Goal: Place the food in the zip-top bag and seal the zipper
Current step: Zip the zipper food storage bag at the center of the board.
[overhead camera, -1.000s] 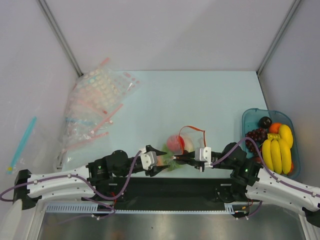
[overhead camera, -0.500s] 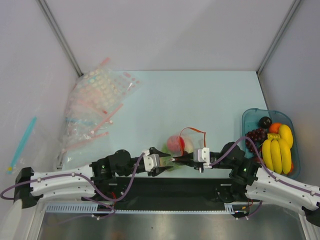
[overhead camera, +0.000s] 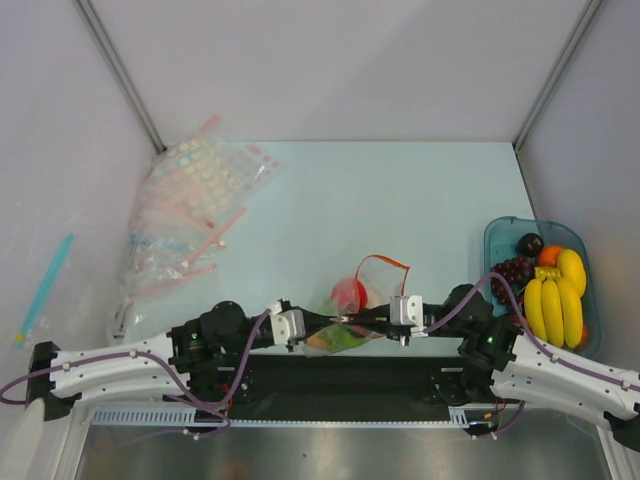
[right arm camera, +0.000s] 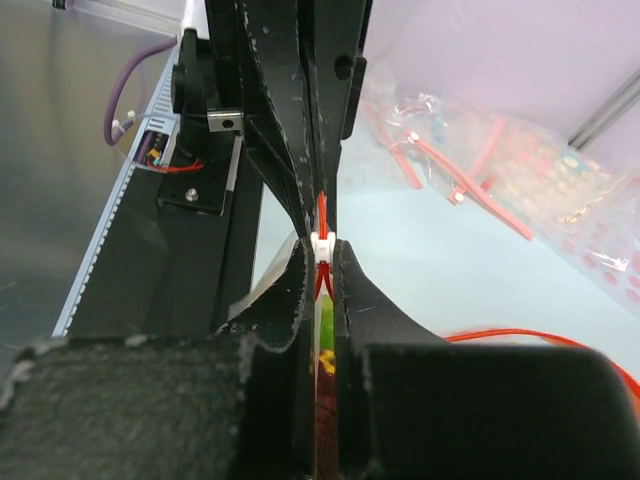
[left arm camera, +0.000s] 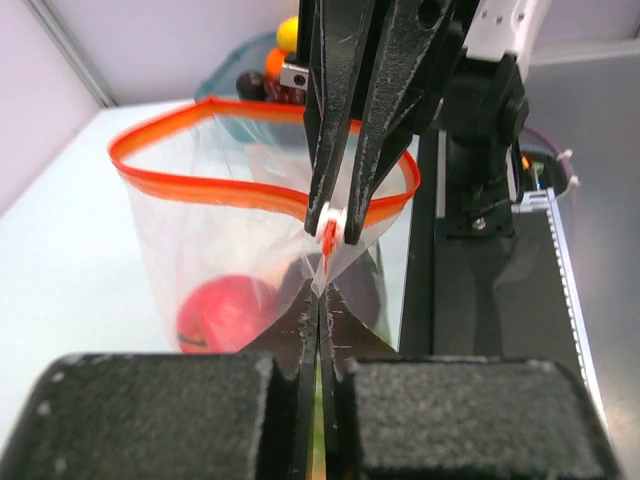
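Left pincer (left arm camera: 318, 345): released a second ago, now clenched, nipping the bag's (left arm camera: 220, 240) clear film just below the near corner. Right pincer (left arm camera: 336, 215): clenched as before, on a small white piece at the zipper's (left arm camera: 200, 188) end. The bag sits between both pincers at the surface's (overhead camera: 400, 200) near edge, with food (left arm camera: 225, 312) inside and its mouth gaping. Assessment: loading appears complete. With the corner now anchored on both sides, the zipper can be run shut. Sealing is not yet begun.

Table (overhead camera: 400, 200), bag heap (overhead camera: 190, 220) L, tray (overhead camera: 499, 238) R
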You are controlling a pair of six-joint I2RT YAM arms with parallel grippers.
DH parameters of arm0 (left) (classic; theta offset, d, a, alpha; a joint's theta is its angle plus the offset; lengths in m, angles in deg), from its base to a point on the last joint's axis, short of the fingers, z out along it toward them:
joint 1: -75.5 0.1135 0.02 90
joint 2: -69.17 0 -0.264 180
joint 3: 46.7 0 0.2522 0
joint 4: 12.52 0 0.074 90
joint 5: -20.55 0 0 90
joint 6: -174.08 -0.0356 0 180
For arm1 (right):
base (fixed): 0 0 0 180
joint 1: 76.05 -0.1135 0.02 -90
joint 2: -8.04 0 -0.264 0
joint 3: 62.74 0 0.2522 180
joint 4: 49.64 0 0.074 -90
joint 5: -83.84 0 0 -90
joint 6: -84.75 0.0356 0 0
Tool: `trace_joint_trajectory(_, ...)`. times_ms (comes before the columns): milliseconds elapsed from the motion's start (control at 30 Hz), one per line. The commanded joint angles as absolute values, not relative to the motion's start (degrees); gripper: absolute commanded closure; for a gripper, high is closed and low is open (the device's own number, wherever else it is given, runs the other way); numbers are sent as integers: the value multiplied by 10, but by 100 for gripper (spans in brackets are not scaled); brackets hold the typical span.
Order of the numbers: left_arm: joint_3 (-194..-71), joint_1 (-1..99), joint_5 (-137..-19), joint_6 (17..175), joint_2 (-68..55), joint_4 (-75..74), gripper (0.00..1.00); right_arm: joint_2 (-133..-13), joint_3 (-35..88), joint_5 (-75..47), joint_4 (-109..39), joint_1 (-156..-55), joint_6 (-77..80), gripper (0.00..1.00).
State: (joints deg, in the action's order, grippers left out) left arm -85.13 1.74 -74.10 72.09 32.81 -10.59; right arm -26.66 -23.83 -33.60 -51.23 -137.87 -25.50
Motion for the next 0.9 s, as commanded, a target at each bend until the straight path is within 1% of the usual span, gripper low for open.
trace_joint_trajectory(0,-848,15,-737,731,381,-160,100,-258,-216,-316,-509,-1380,-235,100)
trace_joint_trajectory(200,-852,15,-745,734,392,-148,99,-260,-194,-283,-503,-1391,-192,100)
trace_joint_trajectory(300,-855,15,-729,738,396,-140,100,-265,-173,-256,-467,-1399,-198,100)
trace_joint_trajectory(533,-833,15,-627,755,467,-136,100,-257,-172,-215,-454,-1399,-199,100)
trace_joint_trajectory(767,-820,15,-492,765,512,-120,100,-255,-169,-179,-448,-1399,-188,100)
trace_joint_trajectory(867,-816,15,-408,774,528,-108,100,-256,-169,-153,-446,-1399,-184,100)
